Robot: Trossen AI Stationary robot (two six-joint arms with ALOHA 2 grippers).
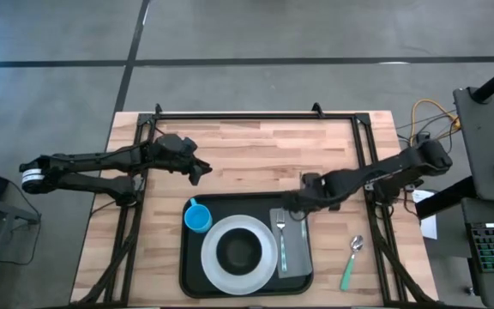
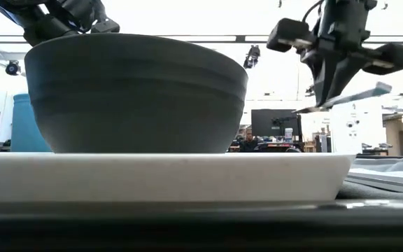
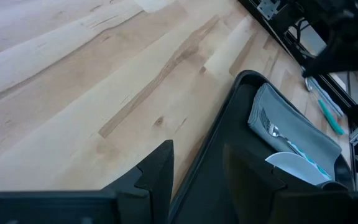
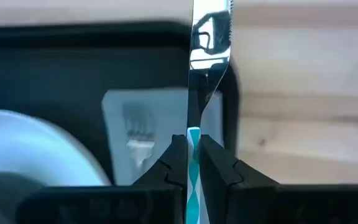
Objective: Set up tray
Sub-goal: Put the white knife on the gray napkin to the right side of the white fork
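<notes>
Clamped tight on a knife [image 4: 209, 37] with a teal handle, my right pincer [image 1: 297, 202] hangs over the upper right corner of the tray [image 1: 197, 276], just above the napkin [image 1: 295, 245] where a fork [image 1: 280, 238] lies. That black tray sits at the lower middle of the table [image 1: 256, 150], carrying a white plate [image 1: 221, 270] with a dark bowl [image 1: 240, 251] and a blue cup [image 1: 198, 219]. My left pincer [image 1: 201, 172] waits with fingers apart over bare wood up left of the tray. A spoon [image 1: 352, 262] lies right of it.
</notes>
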